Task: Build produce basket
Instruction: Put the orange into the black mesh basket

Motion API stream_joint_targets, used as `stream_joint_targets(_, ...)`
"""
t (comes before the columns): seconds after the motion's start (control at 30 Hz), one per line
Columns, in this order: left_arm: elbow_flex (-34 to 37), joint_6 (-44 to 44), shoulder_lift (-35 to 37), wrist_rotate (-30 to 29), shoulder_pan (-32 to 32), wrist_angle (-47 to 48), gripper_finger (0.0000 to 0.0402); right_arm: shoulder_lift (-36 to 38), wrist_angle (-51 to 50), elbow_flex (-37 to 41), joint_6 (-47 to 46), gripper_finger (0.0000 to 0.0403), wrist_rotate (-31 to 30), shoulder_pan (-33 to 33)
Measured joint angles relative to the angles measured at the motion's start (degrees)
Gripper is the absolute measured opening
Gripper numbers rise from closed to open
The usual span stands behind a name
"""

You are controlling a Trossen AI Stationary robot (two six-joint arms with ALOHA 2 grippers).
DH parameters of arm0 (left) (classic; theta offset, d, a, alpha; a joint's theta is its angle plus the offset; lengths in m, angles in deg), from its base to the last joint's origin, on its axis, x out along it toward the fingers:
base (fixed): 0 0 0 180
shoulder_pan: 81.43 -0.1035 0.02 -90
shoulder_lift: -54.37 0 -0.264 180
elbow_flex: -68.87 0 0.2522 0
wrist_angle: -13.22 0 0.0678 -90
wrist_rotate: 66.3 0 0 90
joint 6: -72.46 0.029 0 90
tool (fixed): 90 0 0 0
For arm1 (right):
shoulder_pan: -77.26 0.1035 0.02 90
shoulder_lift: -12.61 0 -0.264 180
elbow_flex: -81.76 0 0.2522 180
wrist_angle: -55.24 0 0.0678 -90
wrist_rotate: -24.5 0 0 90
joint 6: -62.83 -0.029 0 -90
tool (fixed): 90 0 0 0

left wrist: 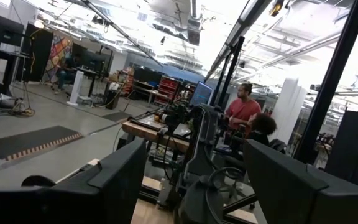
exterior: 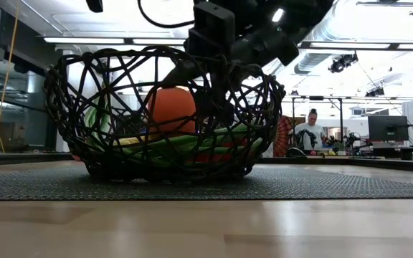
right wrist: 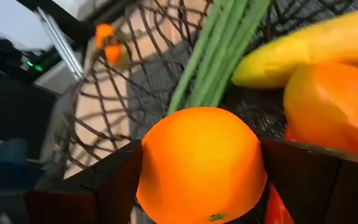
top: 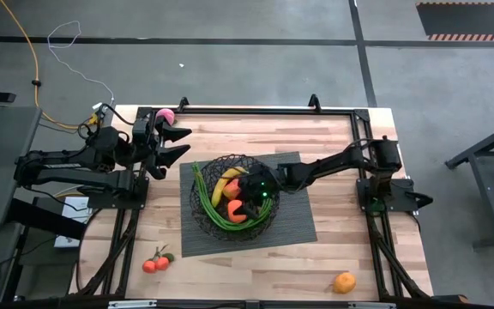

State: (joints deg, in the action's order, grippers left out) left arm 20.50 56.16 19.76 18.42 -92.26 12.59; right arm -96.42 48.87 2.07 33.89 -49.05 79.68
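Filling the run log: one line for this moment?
right gripper shut on orange inside basket | left gripper open, off mat | tomatoes on table

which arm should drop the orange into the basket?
Right. The right gripper is inside the basket, its fingers shut on the orange. The left gripper is off the mat, beside the pink ball.

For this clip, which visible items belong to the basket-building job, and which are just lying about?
Job:
round black wire-mesh basket
yellow banana
long green beans
round orange between right end effector fingers
small red tomatoes
loose orange
pink ball

Lying about:
dark grey ribbed mat
yellow cable
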Motion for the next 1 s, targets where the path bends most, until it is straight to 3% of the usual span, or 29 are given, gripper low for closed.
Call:
stream_joint_targets(0.7, 0.0, 0.01, 0.0, 0.01, 0.0, 0.0, 0.0257, -0.17, -1.89, 0.2, 0.77, 0.0293, -3.65, 0.61)
stream_joint_targets(0.8, 0.01, 0.01, 0.0, 0.0, 0.0, 0.0, 0.0257, -0.15, -1.93, 0.15, 0.73, 0.0311, -2.95, 0.61)
stream_joint_targets(1.0, 0.0, 0.03, 0.0, -0.02, -0.02, 0.0, 0.0257, -0.15, -5.83, -3.12, 4.88, 0.0388, -2.96, 0.33)
